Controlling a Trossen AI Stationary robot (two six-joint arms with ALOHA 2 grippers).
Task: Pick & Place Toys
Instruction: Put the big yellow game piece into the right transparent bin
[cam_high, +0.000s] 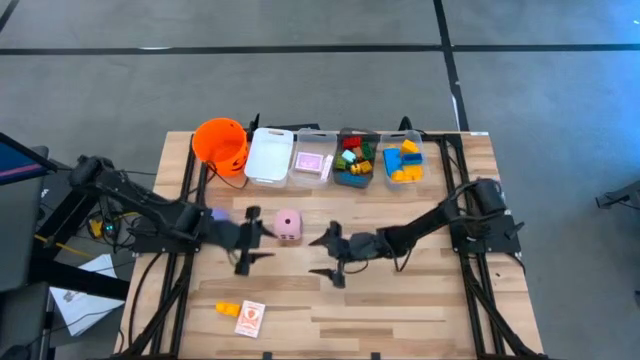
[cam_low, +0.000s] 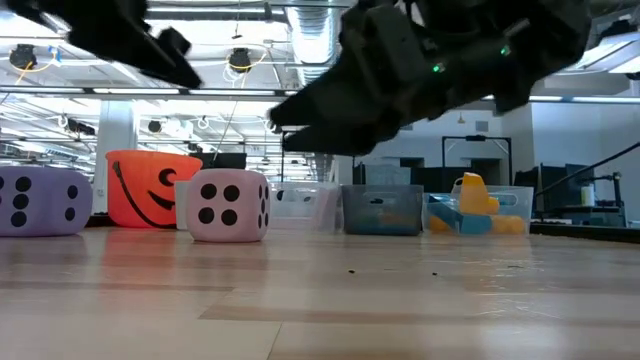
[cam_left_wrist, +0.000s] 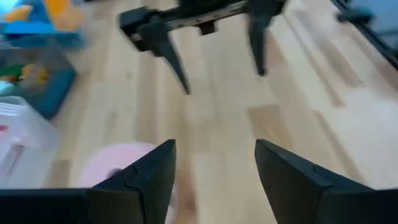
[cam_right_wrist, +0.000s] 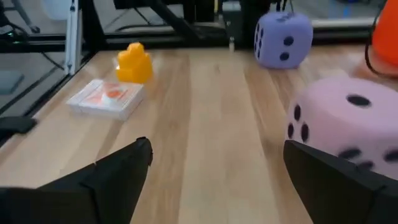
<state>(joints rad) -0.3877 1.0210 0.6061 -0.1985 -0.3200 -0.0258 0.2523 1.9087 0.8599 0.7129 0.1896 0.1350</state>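
- The right claw (cam_high: 331, 255) is being held spread wide and empty above the wooden bench (cam_high: 420, 300).
- The left claw (cam_high: 250, 243) is being held parted, empty, beside the soft pink black-dotted die (cam_high: 288, 225).

Foreground: the left gripper (cam_left_wrist: 214, 171), its two dark jaws spread apart with bare wood showing between them.
Surface: a pale wooden tabletop (cam_left_wrist: 292, 106) of long planks.
Beside one jaw: a pink die (cam_left_wrist: 115, 165), blurred, partly hidden behind that jaw.
Farther off: the right gripper (cam_left_wrist: 221, 68), facing this way above the tabletop, its two dark jaws parted and holding nothing.
Along one edge: a clear bin (cam_left_wrist: 22, 134) with white contents; a dark bin (cam_left_wrist: 46, 81) of mixed coloured bricks; blue and yellow bricks (cam_left_wrist: 43, 18), blurred.
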